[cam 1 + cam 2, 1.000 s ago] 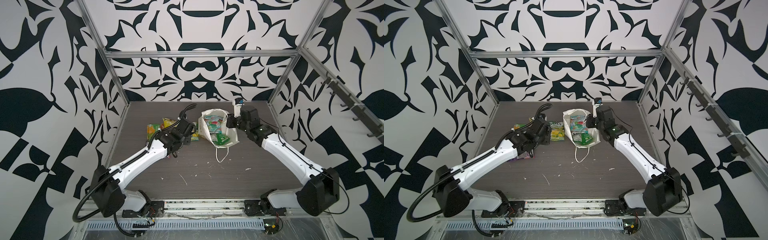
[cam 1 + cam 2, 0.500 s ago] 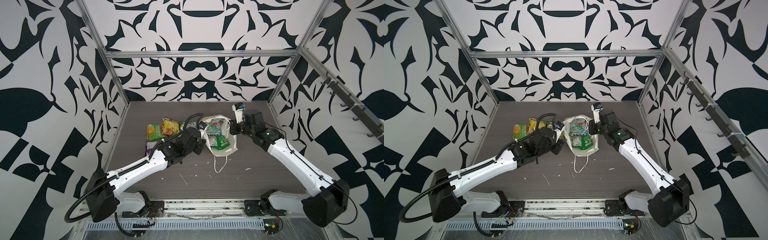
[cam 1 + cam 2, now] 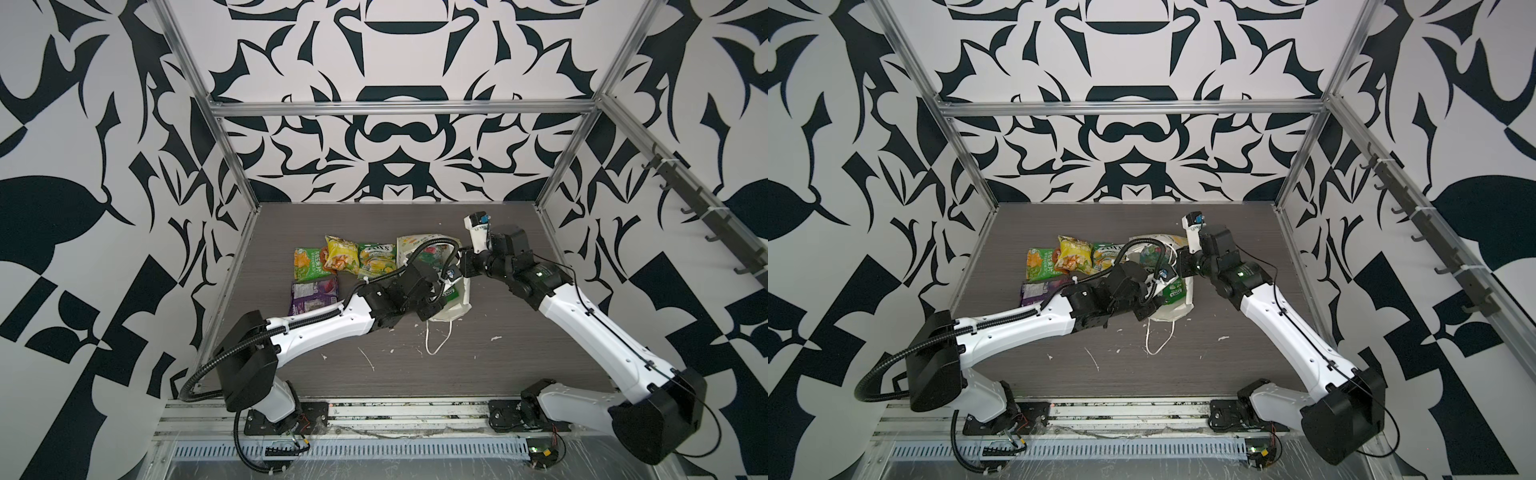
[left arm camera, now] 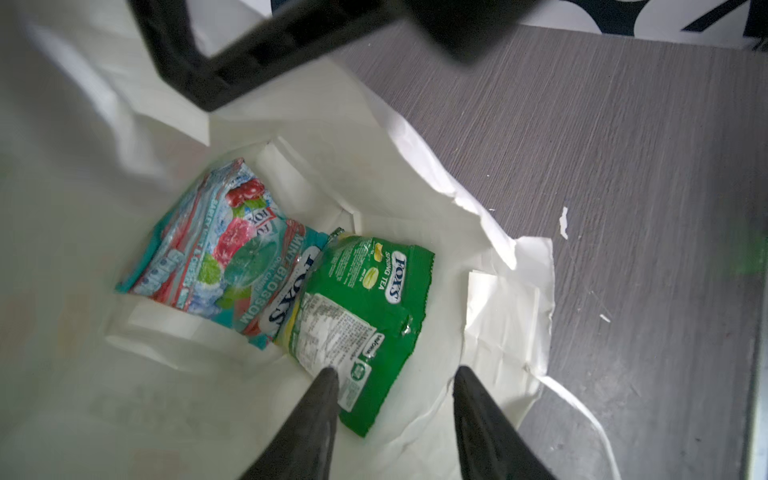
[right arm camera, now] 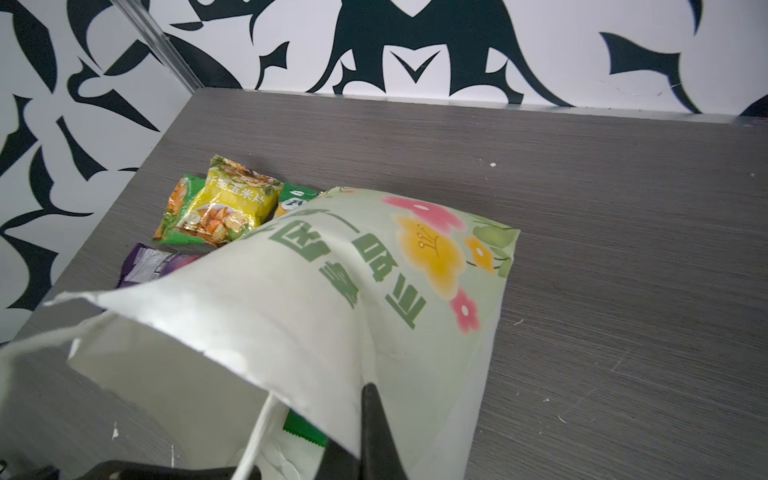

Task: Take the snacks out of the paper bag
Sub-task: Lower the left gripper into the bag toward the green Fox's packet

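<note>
The white paper bag (image 3: 451, 312) (image 3: 1174, 312) lies tilted at mid-table, its mouth facing the front. My right gripper (image 5: 370, 390) is shut on the bag's rim (image 5: 291, 374) and holds it up; one finger shows, against the paper. My left gripper (image 4: 397, 370) is open inside the bag's mouth (image 4: 374, 174). One fingertip (image 4: 332, 372) overlaps the edge of a green FOX'S packet (image 4: 365, 307). A teal-red packet (image 4: 232, 253) lies beside it, deeper in. On the table left of the bag lie a green-orange snack (image 3: 307, 264), a yellow one (image 3: 341, 253), a green-yellow one (image 3: 376, 257) and a purple one (image 3: 313, 295).
A cord handle (image 3: 436, 338) trails from the bag toward the front. Small white paper scraps (image 3: 368, 359) dot the dark wood tabletop. Patterned walls with metal frame posts (image 3: 232, 166) close in the left, back and right sides.
My left gripper has swung from the snacks on the left over to the bag and into its mouth. The right gripper has pulled the bag's rim forward, tipping the bag over.
</note>
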### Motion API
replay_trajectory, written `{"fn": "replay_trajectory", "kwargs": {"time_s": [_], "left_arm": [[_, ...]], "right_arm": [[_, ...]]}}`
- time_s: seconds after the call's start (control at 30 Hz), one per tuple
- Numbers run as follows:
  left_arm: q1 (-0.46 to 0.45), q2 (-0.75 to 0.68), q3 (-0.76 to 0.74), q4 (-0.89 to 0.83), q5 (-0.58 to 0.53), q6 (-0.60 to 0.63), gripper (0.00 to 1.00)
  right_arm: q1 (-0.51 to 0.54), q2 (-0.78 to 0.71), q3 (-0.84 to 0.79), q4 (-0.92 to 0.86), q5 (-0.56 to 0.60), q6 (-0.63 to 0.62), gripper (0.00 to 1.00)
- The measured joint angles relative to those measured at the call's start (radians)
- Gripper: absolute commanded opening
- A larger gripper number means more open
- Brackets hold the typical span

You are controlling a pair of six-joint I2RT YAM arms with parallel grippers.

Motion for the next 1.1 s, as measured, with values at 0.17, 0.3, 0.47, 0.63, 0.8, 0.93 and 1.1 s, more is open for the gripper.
{"fn": "replay_trajectory", "kwargs": {"time_s": [0.17,0.3,0.47,0.63,0.8,0.93,1.1], "left_arm": [[0.006,0.04,0.005,0.018,0.0,0.096,0.47],[0.017,0.105,0.015,0.017,-0.007,0.165,0.47],[0.029,0.165,0.037,0.011,-0.008,0.223,0.42],[0.037,0.194,0.057,0.028,-0.011,0.262,0.36],[0.043,0.223,0.058,0.047,-0.026,0.304,0.33],[0.046,0.223,0.044,0.088,-0.035,0.333,0.29],[0.05,0.23,0.041,0.131,-0.1,0.36,0.31]], "right_arm": [[-0.008,-0.005,-0.008,0.001,0.026,0.011,0.0],[-0.008,-0.007,-0.008,0.007,0.027,0.027,0.0],[0.001,-0.007,-0.009,0.009,0.021,0.038,0.0],[0.0,-0.007,-0.01,0.014,0.023,0.047,0.0],[-0.001,-0.007,-0.01,0.014,0.041,0.063,0.0],[-0.007,-0.007,-0.009,0.013,0.045,0.071,0.0],[-0.014,-0.004,-0.003,0.01,0.042,0.082,0.0]]}}
